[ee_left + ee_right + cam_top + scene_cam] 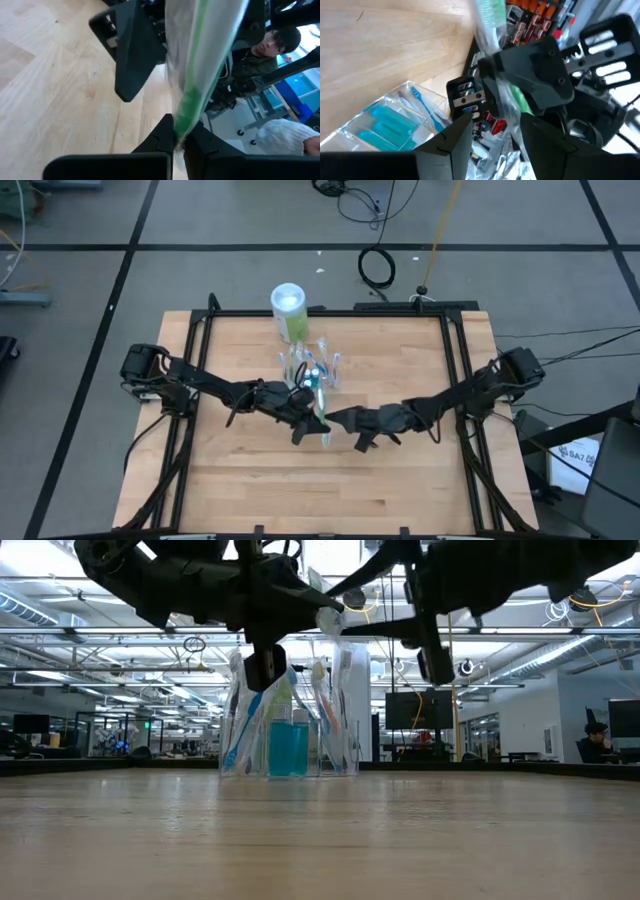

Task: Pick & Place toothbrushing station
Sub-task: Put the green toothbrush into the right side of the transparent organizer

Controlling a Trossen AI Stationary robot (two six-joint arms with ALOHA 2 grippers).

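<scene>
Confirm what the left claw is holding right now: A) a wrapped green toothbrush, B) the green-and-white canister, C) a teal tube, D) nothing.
A: in the left wrist view, the left claw is shut on a green toothbrush in clear wrapping, held above the table.

Two dark, almost black arms, built from slim jointed segments with bulkier housings at the shoulder ends, thin black cables running along them. Left gripper [180, 137] with flat, matte black fingers of angular, wedge-like shape, mounted on a wide black bar. Right gripper [492, 132] of the same matte black, also with broad angular fingers.
</scene>
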